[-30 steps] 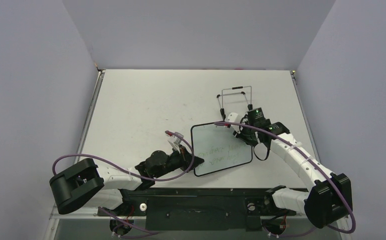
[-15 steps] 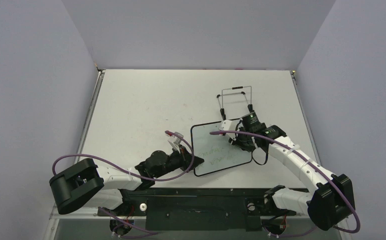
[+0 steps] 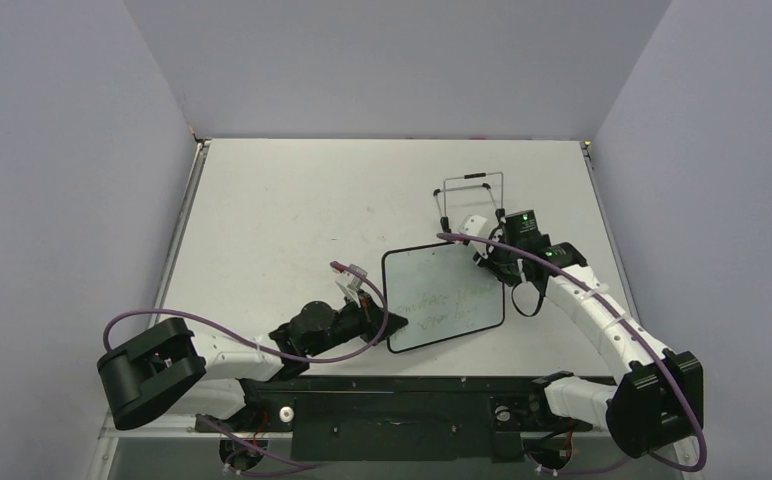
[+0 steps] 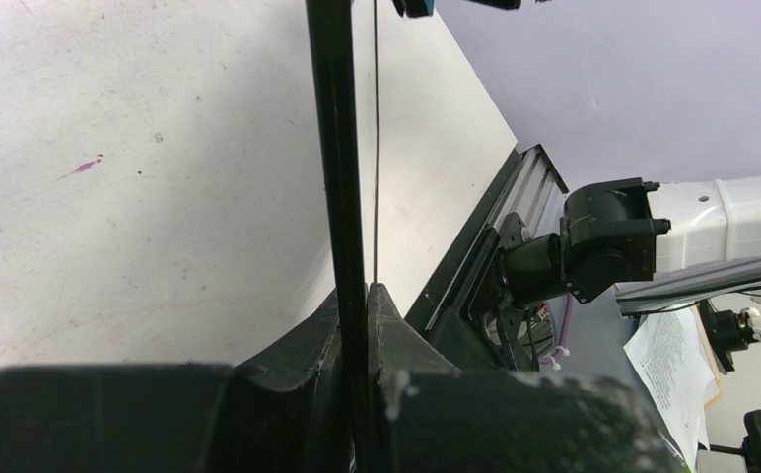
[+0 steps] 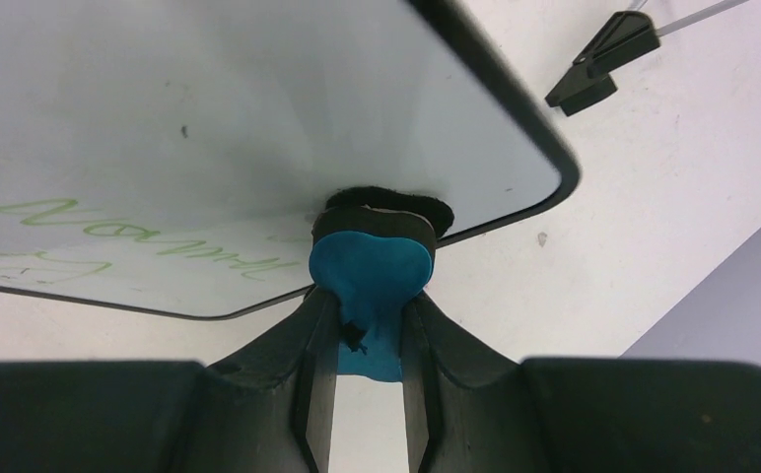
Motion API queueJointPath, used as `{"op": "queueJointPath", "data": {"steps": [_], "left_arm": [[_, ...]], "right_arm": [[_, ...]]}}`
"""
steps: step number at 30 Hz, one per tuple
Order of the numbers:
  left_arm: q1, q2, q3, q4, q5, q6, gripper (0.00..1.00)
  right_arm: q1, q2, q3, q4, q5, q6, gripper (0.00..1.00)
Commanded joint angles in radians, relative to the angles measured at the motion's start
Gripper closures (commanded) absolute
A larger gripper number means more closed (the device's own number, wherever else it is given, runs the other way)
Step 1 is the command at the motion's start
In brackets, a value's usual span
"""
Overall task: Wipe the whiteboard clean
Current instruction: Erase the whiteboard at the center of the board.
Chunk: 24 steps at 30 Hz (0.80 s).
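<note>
The whiteboard (image 3: 442, 298), white with a thin black frame and faint green handwriting, stands tilted near the table's front middle. My left gripper (image 3: 380, 318) is shut on its left frame edge (image 4: 342, 177), seen edge-on in the left wrist view. My right gripper (image 3: 490, 252) is shut on the blue-black eraser (image 5: 372, 266), whose black pad presses the board (image 5: 209, 148) near its upper right corner. Green writing (image 5: 51, 212) shows to the left of the eraser.
A wire stand with black feet (image 3: 470, 196) lies on the table behind the board; one foot shows in the right wrist view (image 5: 598, 59). The table's front rail (image 3: 392, 385) and the arm bases lie close in front of the board's lower edge.
My right gripper with the eraser swept left across the board's top, then back right to the upper right corner. The left gripper and the board have stayed put.
</note>
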Motion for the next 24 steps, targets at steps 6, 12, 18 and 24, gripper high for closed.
{"op": "queueJointPath", "data": {"steps": [6, 12, 18, 24], "left_arm": [[-0.012, -0.053, -0.004, 0.065, 0.048, 0.04, 1.0], [-0.012, -0.058, -0.01, 0.066, 0.047, 0.042, 1.0], [-0.012, -0.052, -0.009, 0.071, 0.049, 0.042, 1.0], [-0.012, -0.053, -0.01, 0.07, 0.051, 0.04, 1.0]], "right_arm": [[-0.033, 0.047, 0.087, -0.02, -0.073, -0.016, 1.0], [-0.002, 0.033, 0.015, -0.118, -0.143, -0.133, 1.0], [0.045, 0.001, -0.054, -0.116, -0.063, -0.135, 1.0], [0.009, 0.005, -0.045, 0.008, 0.086, -0.037, 1.0]]}}
